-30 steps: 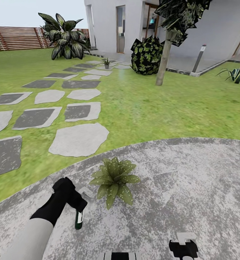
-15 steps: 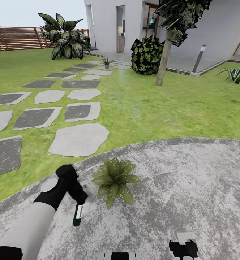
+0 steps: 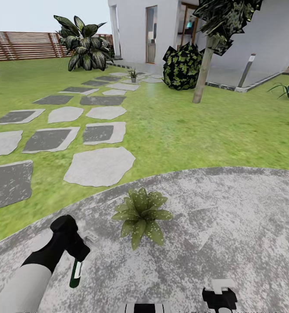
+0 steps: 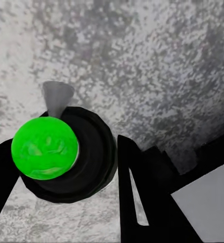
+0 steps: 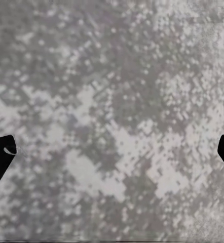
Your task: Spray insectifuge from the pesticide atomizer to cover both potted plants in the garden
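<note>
The pesticide atomizer (image 3: 76, 272) hangs from the left gripper (image 3: 77, 256), whose fingers (image 4: 142, 192) are clamped on it — dark bottle, white label, above the round grey patio (image 3: 231, 217). The nearer potted plant (image 3: 141, 213) sits on the patio just beside it. The second potted plant (image 3: 133, 74) stands far off on the stepping stones (image 3: 100, 166), near the big leafy bush (image 3: 84, 43). The right gripper (image 3: 220, 298) hovers over the patio, its fingertips (image 5: 0, 159) spread wide — nothing between them.

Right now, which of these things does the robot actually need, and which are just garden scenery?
Needed:
- pesticide atomizer, held in the left gripper
- near potted plant on the patio
- far potted plant by the house

Scenery:
- stepping stones
- leafy bush
- tree trunk
- bollard lamp
- fence
</note>
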Tool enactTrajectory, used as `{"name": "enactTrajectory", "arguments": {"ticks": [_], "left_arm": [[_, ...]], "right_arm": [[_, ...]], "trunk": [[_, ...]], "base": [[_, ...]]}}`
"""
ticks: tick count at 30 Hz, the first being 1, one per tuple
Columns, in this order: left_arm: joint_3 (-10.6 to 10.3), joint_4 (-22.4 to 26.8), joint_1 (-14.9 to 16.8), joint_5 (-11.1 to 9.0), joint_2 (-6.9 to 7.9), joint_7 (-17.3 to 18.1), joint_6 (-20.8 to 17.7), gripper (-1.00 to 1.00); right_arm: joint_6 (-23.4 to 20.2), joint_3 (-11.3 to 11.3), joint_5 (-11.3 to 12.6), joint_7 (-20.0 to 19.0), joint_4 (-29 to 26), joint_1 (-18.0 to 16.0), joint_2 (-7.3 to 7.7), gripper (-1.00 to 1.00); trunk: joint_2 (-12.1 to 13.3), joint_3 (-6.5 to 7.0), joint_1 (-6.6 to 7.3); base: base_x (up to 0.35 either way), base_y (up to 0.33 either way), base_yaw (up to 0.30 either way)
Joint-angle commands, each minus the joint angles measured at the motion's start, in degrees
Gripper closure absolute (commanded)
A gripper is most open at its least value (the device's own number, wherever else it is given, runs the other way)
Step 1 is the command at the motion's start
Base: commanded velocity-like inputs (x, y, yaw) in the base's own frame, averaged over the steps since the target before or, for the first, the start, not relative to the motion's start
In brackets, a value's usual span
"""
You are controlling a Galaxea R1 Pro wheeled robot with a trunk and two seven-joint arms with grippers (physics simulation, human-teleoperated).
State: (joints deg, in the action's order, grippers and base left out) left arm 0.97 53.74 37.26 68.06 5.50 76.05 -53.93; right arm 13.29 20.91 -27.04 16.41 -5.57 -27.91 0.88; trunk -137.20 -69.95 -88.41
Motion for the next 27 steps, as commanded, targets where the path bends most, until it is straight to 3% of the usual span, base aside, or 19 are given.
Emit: {"name": "enactTrajectory", "arguments": {"ticks": [1,4,7,10,15,19,24,27], "left_arm": [[0.6,0.1,0.0,-0.7,0.0,-1.1,0.2,1.0],[1.2,0.1,-0.1,-2.0,-0.03,-4.5,4.3,1.0],[1.3,0.1,-0.1,-3.3,0.01,-5.4,5.8,1.0],[1.4,0.6,-0.1,-6.3,0.16,-5.7,9.3,1.0],[1.3,-0.2,-0.1,-8.1,-0.03,-7.3,18.3,1.0],[1.3,-3.0,-0.1,-9.9,-0.45,-8.1,26.2,1.0],[1.0,-3.6,-0.1,-12.3,-0.73,-8.1,31.6,1.0],[1.0,-3.7,-0.1,-13.1,-1.79,-8.1,35.7,1.0]], "right_arm": [[0.2,0.5,-0.5,0.2,0.0,0.0,0.22,-1.0],[0.1,0.3,-0.7,-0.1,-0.1,0.0,0.49,-1.0],[0.1,0.1,-0.9,-0.3,-0.2,0.0,0.58,-1.0],[0.1,0.1,-2.2,-1.8,-2.7,0.0,0.61,-1.0],[0.1,0.2,-9.7,-17.2,-11.5,0.0,0.67,-1.0],[0.1,0.1,-11.1,-32.3,-19.7,0.0,0.62,-1.0],[0.1,0.0,-11.3,-51.9,-29.0,0.0,0.53,-1.0],[-0.2,0.0,-11.3,-62.9,-35.1,0.0,0.46,-1.0]], "trunk": [[0.0,-0.05,0.03],[0.0,-0.07,0.03],[0.0,-0.07,0.03],[0.0,-0.07,0.03],[0.0,-0.07,0.03],[0.0,-0.07,0.03],[0.0,-0.07,0.03],[0.0,-0.07,0.03]], "base": [[-0.272,0.0,0.099],[-0.31,0.0,0.04],[-0.333,0.0,0.006],[-0.336,0.0,0.001],[-0.336,0.0,0.0],[-0.3,0.0,0.0],[-0.069,0.0,0.0],[-0.007,0.0,0.0]]}}
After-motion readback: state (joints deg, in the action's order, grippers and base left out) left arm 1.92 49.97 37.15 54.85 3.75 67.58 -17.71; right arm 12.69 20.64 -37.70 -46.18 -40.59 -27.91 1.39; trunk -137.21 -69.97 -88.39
